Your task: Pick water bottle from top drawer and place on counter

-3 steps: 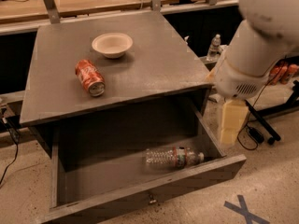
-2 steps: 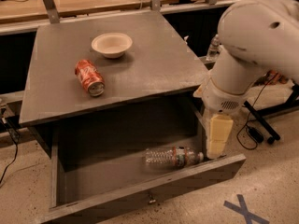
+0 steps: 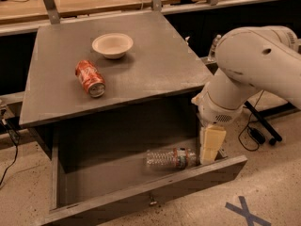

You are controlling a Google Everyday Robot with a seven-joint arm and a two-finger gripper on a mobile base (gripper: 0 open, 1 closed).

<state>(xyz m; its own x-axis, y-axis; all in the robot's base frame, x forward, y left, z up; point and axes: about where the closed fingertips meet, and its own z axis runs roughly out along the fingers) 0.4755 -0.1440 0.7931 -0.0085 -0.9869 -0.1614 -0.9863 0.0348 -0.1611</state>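
Lying in top drawer (image 3: 141, 197), water bottle (image 3: 168, 158) beside pincer (image 3: 208, 157).

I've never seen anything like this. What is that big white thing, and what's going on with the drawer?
The white thing is a robot arm, seen by one camera looking down from above. Its cream claw hangs inside the open top drawer, right beside the cap end of a water bottle lying on its side. The bottle rests on the drawer floor; nothing is lifted. On the counter above lie a red soda can, tipped over, and a pale bowl.
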